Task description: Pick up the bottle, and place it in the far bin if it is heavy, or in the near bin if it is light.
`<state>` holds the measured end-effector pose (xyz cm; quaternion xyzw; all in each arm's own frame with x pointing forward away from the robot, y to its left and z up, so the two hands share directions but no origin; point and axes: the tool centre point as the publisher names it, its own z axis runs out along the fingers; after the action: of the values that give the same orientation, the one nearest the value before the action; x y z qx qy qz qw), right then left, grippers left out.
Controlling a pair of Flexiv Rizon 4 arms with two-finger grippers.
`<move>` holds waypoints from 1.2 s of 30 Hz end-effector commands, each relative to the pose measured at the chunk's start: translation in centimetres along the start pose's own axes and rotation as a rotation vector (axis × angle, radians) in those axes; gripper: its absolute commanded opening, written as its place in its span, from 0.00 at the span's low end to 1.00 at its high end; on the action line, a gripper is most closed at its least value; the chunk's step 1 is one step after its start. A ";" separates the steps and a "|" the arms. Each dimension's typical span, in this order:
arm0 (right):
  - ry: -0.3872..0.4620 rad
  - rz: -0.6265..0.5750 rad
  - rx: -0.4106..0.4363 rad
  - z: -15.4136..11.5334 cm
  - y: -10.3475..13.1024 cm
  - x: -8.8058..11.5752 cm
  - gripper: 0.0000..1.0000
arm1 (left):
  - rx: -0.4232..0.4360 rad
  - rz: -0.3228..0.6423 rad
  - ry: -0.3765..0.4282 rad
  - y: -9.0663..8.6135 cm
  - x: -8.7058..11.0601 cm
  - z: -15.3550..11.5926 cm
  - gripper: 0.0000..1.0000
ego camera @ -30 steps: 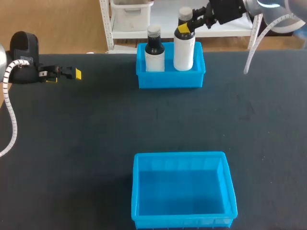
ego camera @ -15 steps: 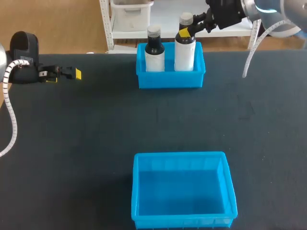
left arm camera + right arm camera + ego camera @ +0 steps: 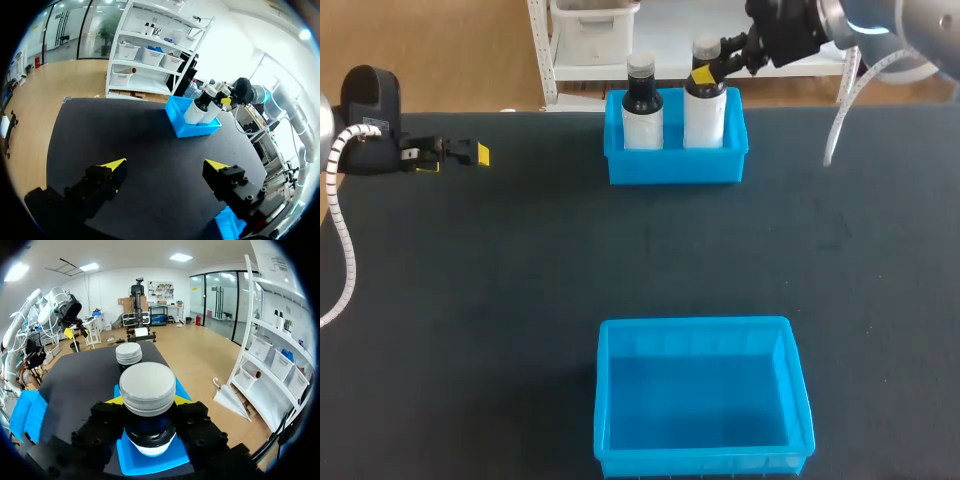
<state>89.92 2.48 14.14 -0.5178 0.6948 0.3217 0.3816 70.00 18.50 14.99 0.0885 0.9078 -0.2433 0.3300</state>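
The white bottle (image 3: pixel 704 115) with a grey cap (image 3: pixel 147 387) stands upright in the far blue bin (image 3: pixel 675 167), on its right side. My right gripper (image 3: pixel 707 70) is shut on the bottle's neck, a yellow-tipped finger on either side just below the cap (image 3: pixel 148 401). A second bottle (image 3: pixel 642 105) with a dark top stands beside it in the same bin, ahead of the gripper (image 3: pixel 128 354). The near blue bin (image 3: pixel 700 458) holds nothing. My left gripper (image 3: pixel 470 153) rests open over the table's far left, nothing between its fingers (image 3: pixel 167 164).
Bare black tabletop (image 3: pixel 520 260) lies between the two bins and around them. The left arm's white cable (image 3: pixel 340 230) runs along the left edge.
My right gripper has come down with the white bottle, which now sits lower in the far bin. The left arm has not moved.
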 end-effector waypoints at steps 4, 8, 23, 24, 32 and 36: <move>-0.001 -0.007 0.016 0.1 0.6 0.5 0.00 | 0.000 0.000 0.000 0.0 0.0 0.0 1.00; -0.005 -0.008 0.017 0.1 0.6 0.7 0.00 | 0.000 0.000 0.000 0.0 0.0 0.0 1.00; -0.022 -0.018 0.015 0.3 1.0 1.1 0.00 | 0.000 0.000 0.000 0.0 0.0 0.0 1.00; -0.022 -0.022 0.014 0.3 1.0 1.1 0.00 | 0.000 0.000 0.000 0.0 0.0 0.0 1.00; -0.025 -0.042 0.019 0.3 1.1 1.3 0.00 | 0.000 0.000 0.000 0.0 0.0 0.0 1.00; -0.025 -0.050 0.025 0.4 1.2 1.4 0.00 | 0.000 0.000 0.000 0.0 0.0 0.0 1.00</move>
<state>89.18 2.46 12.57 -0.5283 0.6804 0.3130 0.4001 70.00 18.50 14.99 0.0885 0.9078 -0.2433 0.3300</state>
